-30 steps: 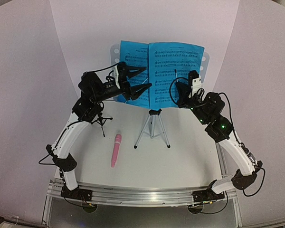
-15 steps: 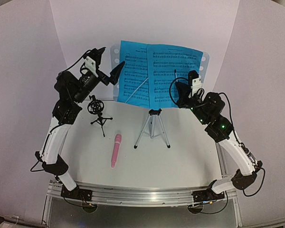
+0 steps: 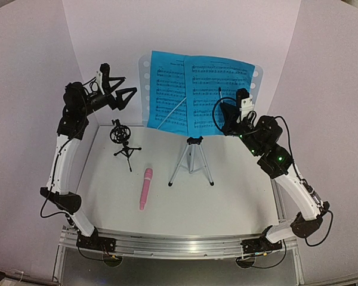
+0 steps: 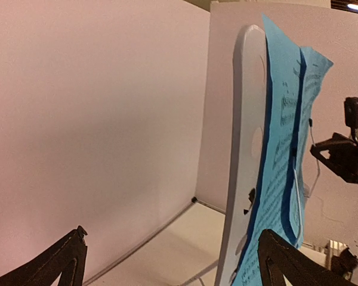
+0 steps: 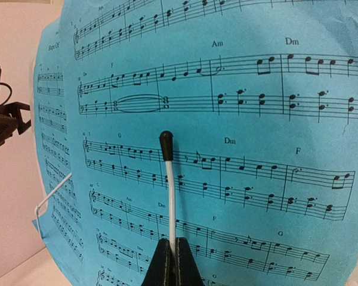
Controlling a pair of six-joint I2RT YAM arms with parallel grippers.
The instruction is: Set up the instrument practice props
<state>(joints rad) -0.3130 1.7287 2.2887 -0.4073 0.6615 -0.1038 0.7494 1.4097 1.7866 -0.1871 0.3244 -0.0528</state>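
Where a second ago it stood against the left sheet, the left claw has now drawn away to the left, clear of the music stand, jaws released and spread wide, nothing between them.

- Left claw, wrist view: stand edge and both sheets, seen edge-on, ahead and to its right.
- Left sheet: right of the left claw, on the stand, a white wire arm lying slantwise across it; this wire was partly hidden behind the claw a second ago.
- Mic holder: on the table, toward the arm bases from the left claw; earlier partly covered by the arm, now in full view.
- Pink microphone: flat on the table, further toward the bases from the left claw, unmoved.
- Right claw: unchanged, clenched on a thin white rod with a black tip that stands upright in front of the right sheet.
- Silver tripod: left of the right claw and nearer the bases than it, unmoved.

Surface: white table, a metal rail along its near edge.
Room: plain white backdrop panels behind and to both sides of the claws.
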